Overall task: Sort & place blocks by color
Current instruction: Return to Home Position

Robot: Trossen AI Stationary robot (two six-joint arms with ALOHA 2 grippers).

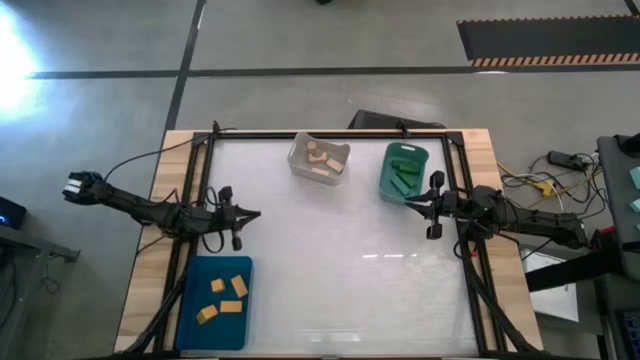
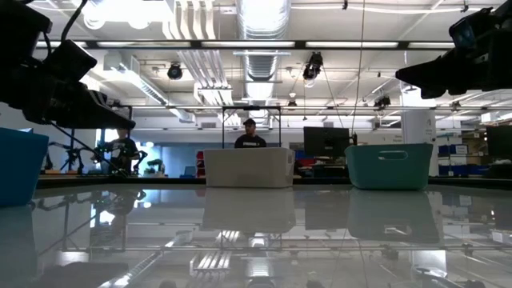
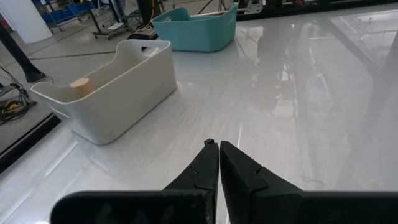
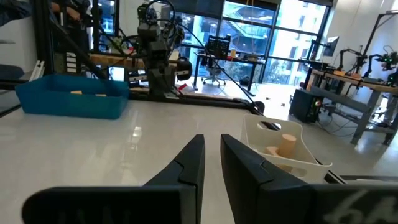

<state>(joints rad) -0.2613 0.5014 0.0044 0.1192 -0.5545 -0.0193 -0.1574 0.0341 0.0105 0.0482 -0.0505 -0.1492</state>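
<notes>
Your left gripper (image 1: 256,213) hangs over the left part of the tabletop (image 1: 330,260), just beyond the blue bin (image 1: 186,300). Its fingers (image 3: 208,171) are pressed together with only a hairline slit between them, and they pinch nothing. Your right gripper (image 1: 409,203) hangs at the right edge beside the green bin (image 1: 384,172). Its fingers (image 4: 189,165) stand slightly parted, a narrow wedge of tabletop showing between them, and they hold nothing.

Every block you can see sits in a bin. Four orange blocks (image 1: 231,306) lie scattered flat in the blue bin; one is a short bar with its long axis across the bin's width. The green blocks (image 1: 405,170) lie in the green bin, their long axes running across it or diagonally. The tan blocks (image 1: 322,160) are heaped in the pale bin (image 1: 296,155), and a tan cylinder (image 4: 286,144) among them stands roughly on end.

The tabletop is glossy white, framed in black rail and bare wood, and mirrors the ceiling lights. The floor (image 1: 300,40) is grey concrete with dark lines. The room behind is an open workshop with ducts, strip lights and benches, and a person (image 2: 250,138) stands beyond the pale bin.
</notes>
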